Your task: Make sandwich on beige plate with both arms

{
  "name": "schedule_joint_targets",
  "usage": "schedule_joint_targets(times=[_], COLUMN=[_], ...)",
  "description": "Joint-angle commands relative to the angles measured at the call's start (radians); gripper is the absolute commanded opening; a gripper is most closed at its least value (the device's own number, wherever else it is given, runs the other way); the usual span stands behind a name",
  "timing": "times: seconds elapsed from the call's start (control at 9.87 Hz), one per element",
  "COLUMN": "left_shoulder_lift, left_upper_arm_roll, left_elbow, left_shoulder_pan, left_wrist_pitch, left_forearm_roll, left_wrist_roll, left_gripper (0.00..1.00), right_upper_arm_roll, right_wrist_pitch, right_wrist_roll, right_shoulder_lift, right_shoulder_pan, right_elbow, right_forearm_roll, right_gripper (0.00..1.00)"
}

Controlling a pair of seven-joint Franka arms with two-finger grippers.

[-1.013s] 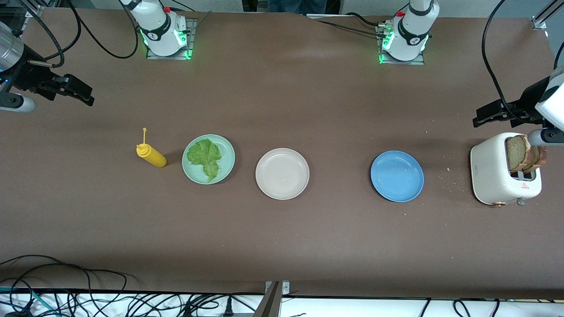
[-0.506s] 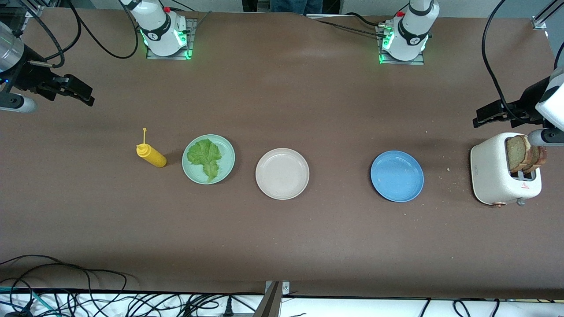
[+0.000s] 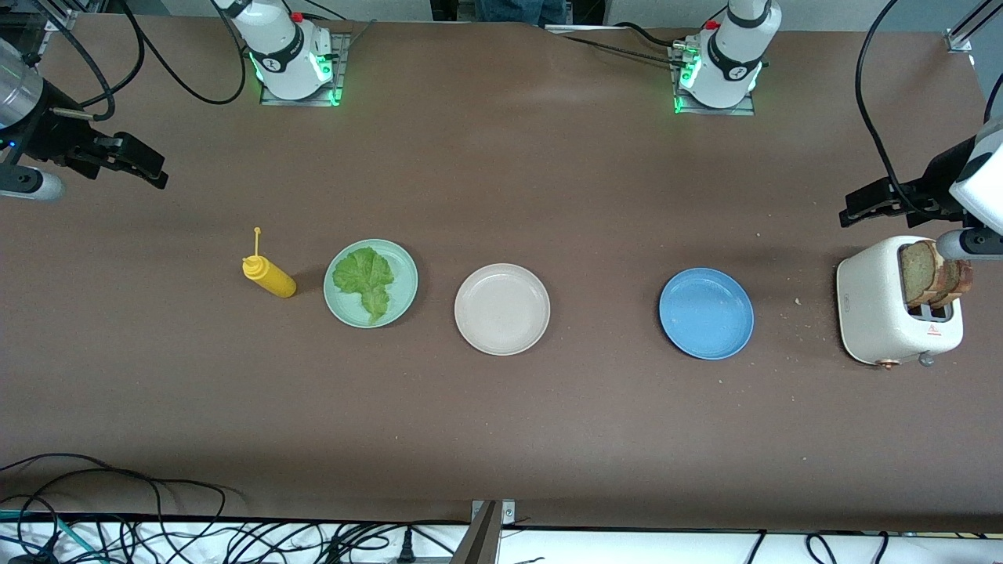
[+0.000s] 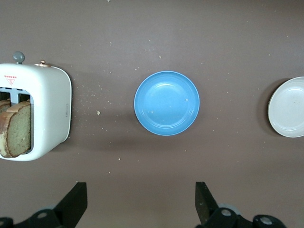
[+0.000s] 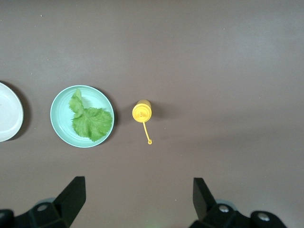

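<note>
So you've got the big brown desk (image 3: pixel 501 423) with everything strung out in one row across the middle. Both arms are parked up high at their own ends and waiting.

The left end effector (image 3: pixel 870 205) hangs over the desk at the left arm's end, beside the toaster, fingers spread wide and holding nothing. Same deal for the right end effector (image 3: pixel 137 164) at the right arm's end: released, empty, hovering over bare desk.

Biggest thing on the desk is the white toaster (image 3: pixel 878 301), at the left arm's end. Two bread slices (image 3: pixel 921 270) stick up out of its slots, so the bread part of your sandwich sits in there. Crumbs are scattered on the desk near it.

Then the three plates. The blue plate (image 3: pixel 706 313) sits between the toaster and the middle, nothing on it. The beige plate (image 3: pixel 501 309) is dead center in the row, bare as well. The mint green plate (image 3: pixel 400 270) is just beside it toward the right arm's end, and the lettuce leaf (image 3: pixel 364 280) lies flat on it.

Smallest is the yellow squeeze bottle (image 3: pixel 270 276), near the green plate toward the right arm's end, cap string poking up.
</note>
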Motion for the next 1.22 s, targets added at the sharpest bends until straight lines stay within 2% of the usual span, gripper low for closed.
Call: schedule_joint_targets(times=[0.0,1.11], left_shoulder_lift=[-0.002,-0.002], left_upper_arm_roll=[0.007,0.005], left_elbow=[-0.001,-0.003], left_shoulder_pan=[-0.007,-0.007], left_wrist_pitch=[0.008,0.008], left_forearm_roll=[0.011,0.011], left_wrist_roll=[0.028,0.026], left_gripper=[1.0,1.0], right_upper_arm_roll=[0.0,0.0], right_wrist_pitch=[0.005,0.016], right_wrist_roll=[-0.016,-0.016], right_shoulder_lift=[-0.015,-0.018], right_shoulder_pan=[-0.004,-0.004], right_elbow=[-0.016,-0.028], right_forearm_roll=[-0.003,0.0], right_gripper=[1.0,1.0])
